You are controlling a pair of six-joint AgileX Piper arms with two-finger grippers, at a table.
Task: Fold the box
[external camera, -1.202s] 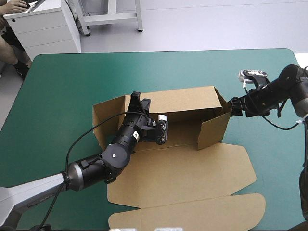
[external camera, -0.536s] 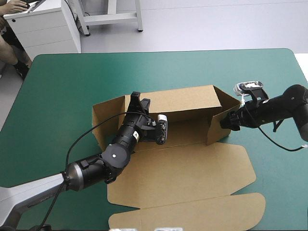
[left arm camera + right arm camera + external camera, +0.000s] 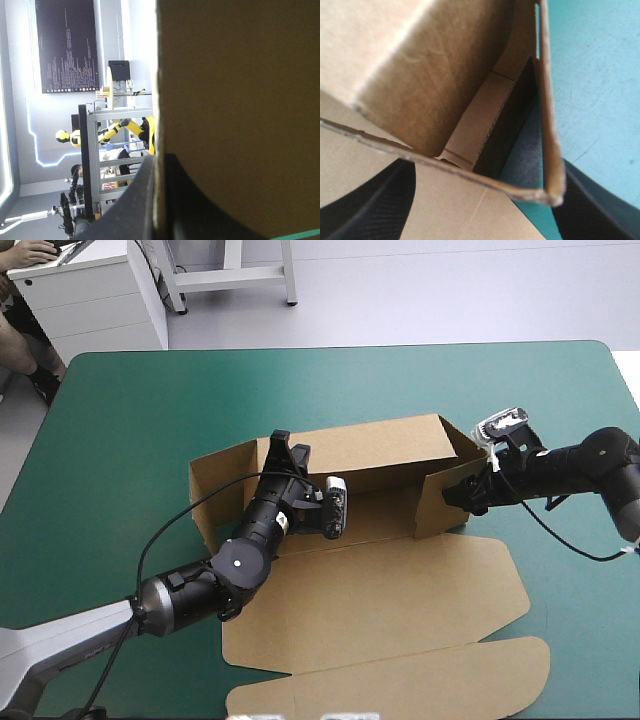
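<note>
Mid-counter (image 3: 120, 440), the brown box (image 3: 380, 590): far wall and end walls raised, lid flat toward the near edge. On the far wall near its left end, the left tool (image 3: 288, 446), pinched all but shut on the board. Astride the right end wall's corner, the right tool (image 3: 455, 495), wide open.

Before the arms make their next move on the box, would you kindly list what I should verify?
1. Left gripper shut on the box's back wall: ok.
2. Back wall upright: ok.
3. Right gripper open, astride the right side wall's edge: ok.
4. Right side wall square to the back wall: not ok, it slants.
5. Lid flat on the table: ok.
6. Left side wall tucked: cannot tell.
</note>
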